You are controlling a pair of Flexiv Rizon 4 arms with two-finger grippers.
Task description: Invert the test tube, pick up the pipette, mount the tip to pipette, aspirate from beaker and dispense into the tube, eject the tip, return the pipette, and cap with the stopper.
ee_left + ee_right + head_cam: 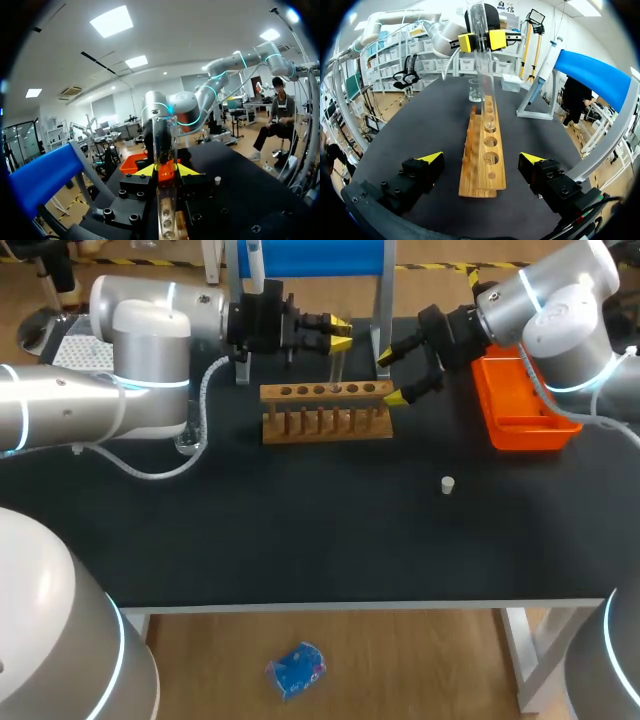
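Note:
A clear test tube point(337, 365) stands upright in my left gripper point(336, 332), which is shut on its upper part from two sides. The tube's lower end is at a hole near the middle of the wooden rack point(325, 412). In the left wrist view the tube point(165, 145) rises between the yellow fingertips point(144, 170). My right gripper point(391, 376) is open by the rack's right end with nothing in it. From its own view that open gripper point(482, 159) frames the rack point(485, 172), with the tube point(481, 65) and left gripper point(479, 40) beyond. A white stopper point(448, 484) lies on the table.
An orange tray point(520, 405) sits at the right, under my right arm. The blue pipette stand point(310, 260) is behind the rack. A glass beaker point(475, 90) stands past the rack's far end, beside my left arm.

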